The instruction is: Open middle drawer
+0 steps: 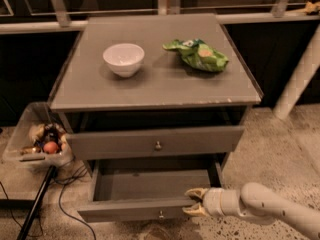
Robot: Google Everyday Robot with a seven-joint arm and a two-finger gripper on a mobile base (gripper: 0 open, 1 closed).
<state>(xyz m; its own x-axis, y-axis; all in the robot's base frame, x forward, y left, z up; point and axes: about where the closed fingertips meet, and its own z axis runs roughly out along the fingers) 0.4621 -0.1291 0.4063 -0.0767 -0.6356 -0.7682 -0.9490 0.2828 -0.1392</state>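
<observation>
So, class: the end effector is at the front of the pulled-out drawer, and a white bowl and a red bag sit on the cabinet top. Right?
No: the camera view shows the bag is green, not red. The rest stands: end effector at the middle drawer front, white bowl on the cabinet top.
</observation>
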